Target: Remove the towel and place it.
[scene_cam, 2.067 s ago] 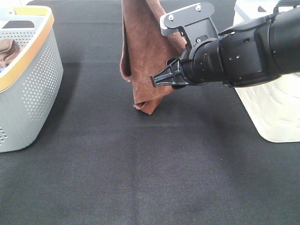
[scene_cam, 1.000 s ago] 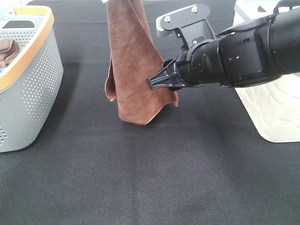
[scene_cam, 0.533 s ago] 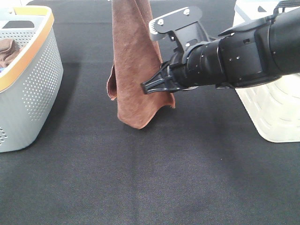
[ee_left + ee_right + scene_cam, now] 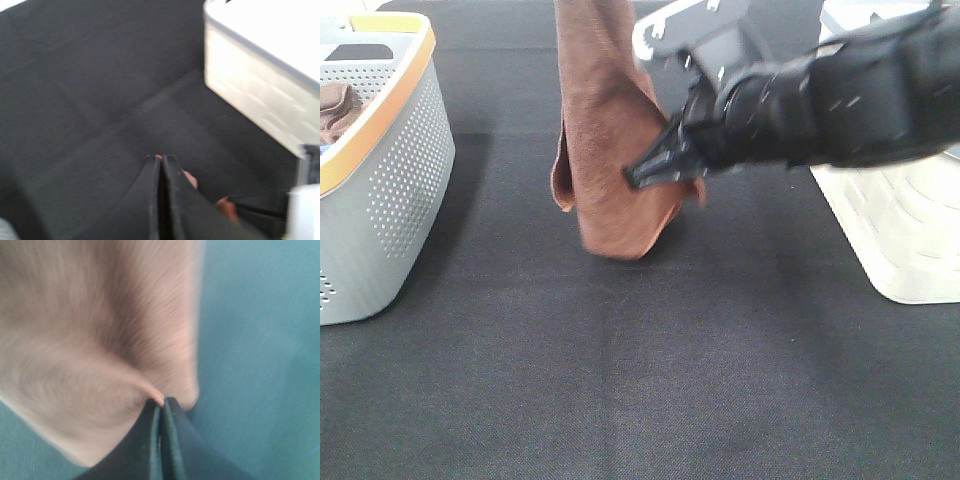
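Your right gripper (image 4: 634, 179), on a level arm reaching in from the right, pinches the edge of the towel (image 4: 605, 120), which hangs from your closed left gripper (image 4: 160, 162) above the mat (image 4: 620, 380).

Black woven cloth (image 4: 640, 400) is spread over the surface. A grey basket (image 4: 390, 210) is set left, a white basket (image 4: 910, 240) right.

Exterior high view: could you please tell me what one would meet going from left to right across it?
grey basket → towel → white basket
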You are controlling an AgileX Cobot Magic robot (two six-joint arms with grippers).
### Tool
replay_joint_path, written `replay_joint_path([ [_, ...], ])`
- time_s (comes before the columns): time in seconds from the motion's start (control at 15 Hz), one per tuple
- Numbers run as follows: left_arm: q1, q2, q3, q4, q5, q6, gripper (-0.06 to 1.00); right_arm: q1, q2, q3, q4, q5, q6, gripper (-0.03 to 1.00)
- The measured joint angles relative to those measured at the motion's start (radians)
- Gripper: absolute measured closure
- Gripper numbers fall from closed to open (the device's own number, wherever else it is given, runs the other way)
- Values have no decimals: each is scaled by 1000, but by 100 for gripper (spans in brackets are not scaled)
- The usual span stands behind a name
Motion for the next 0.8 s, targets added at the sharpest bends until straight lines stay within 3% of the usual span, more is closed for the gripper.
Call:
replay_joint_path([
  [0.07,0,0,0,70,-7,-39,94,0,-47,3,0,4,-23,97],
  [0.27,1,0,0,176,-26,-83,94,0,-115,58,0,50,-56,97],
  [0.6,45,0,0,215,-74,-112,94,0,-165,111,0,59,-84,97],
  [0.8,52,1,0,232,-100,-114,94,0,-190,90,-1,-60,-174,97],
])
